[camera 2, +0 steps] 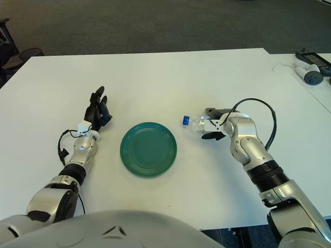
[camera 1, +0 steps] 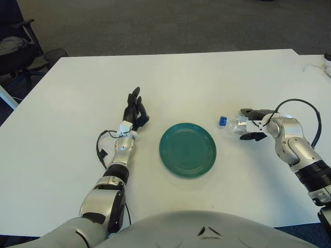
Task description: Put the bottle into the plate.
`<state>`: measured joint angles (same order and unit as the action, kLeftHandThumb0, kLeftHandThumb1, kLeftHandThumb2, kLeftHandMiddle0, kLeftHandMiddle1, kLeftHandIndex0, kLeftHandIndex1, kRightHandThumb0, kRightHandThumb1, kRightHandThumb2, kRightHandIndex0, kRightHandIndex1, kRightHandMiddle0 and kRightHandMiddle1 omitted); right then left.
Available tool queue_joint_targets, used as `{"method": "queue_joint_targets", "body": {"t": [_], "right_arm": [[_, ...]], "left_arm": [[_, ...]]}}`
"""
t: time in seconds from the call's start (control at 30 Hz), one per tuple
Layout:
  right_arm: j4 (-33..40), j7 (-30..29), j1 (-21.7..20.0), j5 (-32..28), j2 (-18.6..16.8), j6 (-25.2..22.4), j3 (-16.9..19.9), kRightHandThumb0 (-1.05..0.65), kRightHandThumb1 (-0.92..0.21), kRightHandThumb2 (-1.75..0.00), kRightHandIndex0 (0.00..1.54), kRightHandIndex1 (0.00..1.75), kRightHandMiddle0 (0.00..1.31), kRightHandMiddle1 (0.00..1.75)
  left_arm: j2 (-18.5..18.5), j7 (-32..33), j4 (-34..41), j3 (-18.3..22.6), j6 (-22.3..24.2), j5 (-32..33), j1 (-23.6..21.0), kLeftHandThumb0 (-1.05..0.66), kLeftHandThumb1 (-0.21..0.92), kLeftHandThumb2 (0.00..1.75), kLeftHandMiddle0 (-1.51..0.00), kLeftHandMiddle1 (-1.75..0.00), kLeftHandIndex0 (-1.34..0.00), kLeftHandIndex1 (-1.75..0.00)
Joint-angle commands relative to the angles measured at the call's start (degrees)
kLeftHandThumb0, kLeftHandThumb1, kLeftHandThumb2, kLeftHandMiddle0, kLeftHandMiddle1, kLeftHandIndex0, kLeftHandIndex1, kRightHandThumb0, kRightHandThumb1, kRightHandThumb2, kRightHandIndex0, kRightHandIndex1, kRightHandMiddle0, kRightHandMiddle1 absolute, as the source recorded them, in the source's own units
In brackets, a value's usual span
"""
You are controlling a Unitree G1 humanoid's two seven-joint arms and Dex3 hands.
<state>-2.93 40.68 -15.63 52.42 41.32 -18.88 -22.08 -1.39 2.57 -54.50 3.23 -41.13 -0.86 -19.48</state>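
The white table (camera 1: 170,77) fills most of both views, its near edge hidden behind the robot's grey torso (camera 1: 170,230), which is itself cut off at the bottom. Dark carpet lies beyond the far edge; an office chair (camera 1: 15,49) at the far left is only partly in frame, and a small pale device with a cable (camera 2: 310,70) on a neighbouring table at the far right is too small to identify. The green plate (camera 2: 149,149) sits in the middle of the table with nothing in it. The right arm comes in from the lower right, elbow bent, forearm angled inward toward the plate, a black cable looping above the wrist. The right hand (camera 2: 214,126) is open around the clear bottle (camera 2: 195,124), which lies roughly on its side just right of the plate and apart from it; its body is largely covered by the fingers, so only the neck end and blue cap (camera 2: 185,121) pointing toward the plate show clearly, and whether it touches the table cannot be told. The left arm stretches forward along the table left of the plate, and the left hand (camera 2: 97,113) shows with its dark fingers extended, loosely together, and holding nothing.
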Motion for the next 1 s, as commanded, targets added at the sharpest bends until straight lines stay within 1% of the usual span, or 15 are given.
{"method": "queue_joint_targets", "body": {"t": [0.0, 0.33, 0.43, 0.53, 0.6, 0.63, 0.67, 0.7, 0.73, 0.77, 0.8, 0.83, 0.87, 0.93, 0.97], "right_arm": [[-3.32, -0.01, 2.53, -0.73, -1.41, 0.28, -1.74, -1.05, -0.92, -0.49, 0.0, 0.0, 0.0, 0.0], [-5.26, -3.49, 2.6, -1.78, -2.67, 0.74, -1.38, -1.05, -0.92, -0.46, 0.03, 0.02, 0.03, 0.02], [-5.71, -4.66, 2.64, -2.1, -3.2, 0.44, -1.13, -1.03, -0.92, -0.43, 0.09, 0.05, 0.01, 0.36], [-5.94, -5.98, 2.82, -2.78, -3.84, 0.01, -0.63, -1.01, -0.92, -0.4, 0.14, 0.08, 0.0, 0.57], [-6.59, -7.43, 2.98, -3.83, -4.23, 0.48, 0.04, -0.98, -0.92, -0.37, 0.17, 0.27, 0.0, 0.7], [-7.8, -8.68, 2.91, -4.64, -4.38, 1.42, 0.47, -0.9, -0.88, -0.36, 0.21, 0.53, 0.0, 0.95], [-8.69, -9.54, 2.83, -5.18, -4.44, 2.13, 0.7, -0.86, -0.83, -0.39, 0.25, 0.67, 0.0, 1.11], [-9.31, -10.12, 2.77, -5.52, -4.48, 2.62, 0.85, -0.79, -0.74, -0.48, 0.3, 0.89, 0.01, 1.34], [-14.12, -13.2, 1.62, -6.2, -5.15, 4.8, 1.01, -0.75, -0.68, -0.56, 0.33, 1.03, 0.01, 1.48], [-16.08, -15.62, 1.55, -6.79, -5.64, 5.79, 1.52, -0.71, -0.62, -0.62, 0.36, 1.12, 0.06, 1.54], [-17.43, -17.37, 1.52, -7.23, -5.97, 6.54, 1.88, -0.45, -0.48, -0.88, 0.51, 1.27, 0.2, 1.61], [-18.11, -18.44, 1.54, -7.51, -6.14, 7.01, 2.1, -0.29, -0.38, -1.06, 0.61, 1.36, 0.29, 1.66], [-18.06, -19.72, 1.79, -7.81, -6.45, 7.26, 2.5, -0.24, -0.35, -1.12, 0.65, 1.39, 0.32, 1.68], [-18.66, -21.89, 1.93, -8.27, -6.87, 8.19, 2.96, -0.1, -0.18, -1.36, 0.77, 1.45, 0.51, 1.72], [-18.9, -22.68, 1.99, -8.43, -6.96, 8.64, 3.11, -0.08, -0.15, -1.4, 0.79, 1.46, 0.53, 1.72]], "left_arm": [[0.57, -0.31, -3.69, -0.27, 0.2, -0.67, 6.95, -0.84, 0.92, 1.05, -0.27, -0.01, 0.0, -0.49], [0.4, -0.95, -4.04, 0.03, -0.04, -0.23, 6.82, -0.84, 0.92, 1.04, -0.26, -0.01, 0.0, -0.48], [0.32, -1.03, -4.22, 0.15, -0.05, -0.22, 6.75, -0.84, 0.92, 1.04, -0.26, -0.01, 0.0, -0.47], [0.27, -1.04, -4.3, 0.25, -0.06, -0.22, 6.71, -0.84, 0.92, 1.04, -0.26, -0.01, 0.0, -0.47], [0.26, -0.99, -4.33, 0.29, -0.03, -0.25, 6.71, -0.84, 0.92, 1.04, -0.26, -0.01, 0.0, -0.47], [0.27, -0.93, -4.33, 0.32, 0.04, -0.27, 6.72, -0.84, 0.92, 1.04, -0.26, -0.01, 0.0, -0.47], [0.27, -0.89, -4.33, 0.34, 0.09, -0.28, 6.72, -0.84, 0.92, 1.04, -0.26, -0.01, 0.0, -0.48], [0.28, -0.87, -4.32, 0.35, 0.12, -0.29, 6.72, -0.84, 0.92, 1.04, -0.26, -0.01, 0.0, -0.48], [0.29, -0.74, -4.3, 0.37, 0.07, -0.33, 6.75, -0.84, 0.92, 1.04, -0.26, -0.01, 0.0, -0.48], [0.34, -0.55, -4.22, 0.34, -0.03, -0.45, 6.84, -0.84, 0.92, 1.04, -0.26, -0.01, 0.0, -0.48], [0.37, -0.41, -4.16, 0.32, -0.1, -0.52, 6.9, -0.84, 0.92, 1.05, -0.26, -0.01, 0.0, -0.49], [0.4, -0.33, -4.11, 0.3, -0.14, -0.57, 6.95, -0.84, 0.92, 1.05, -0.26, -0.01, 0.0, -0.49], [0.39, -0.28, -4.06, 0.27, -0.15, -0.63, 6.99, -0.84, 0.92, 1.05, -0.26, -0.01, 0.0, -0.49], [0.36, -0.27, -4.02, 0.24, -0.13, -0.68, 7.03, -0.84, 0.92, 1.05, -0.27, -0.01, 0.0, -0.49], [0.35, -0.27, -4.01, 0.23, -0.12, -0.69, 7.04, -0.84, 0.92, 1.05, -0.27, -0.01, 0.0, -0.5]]}}
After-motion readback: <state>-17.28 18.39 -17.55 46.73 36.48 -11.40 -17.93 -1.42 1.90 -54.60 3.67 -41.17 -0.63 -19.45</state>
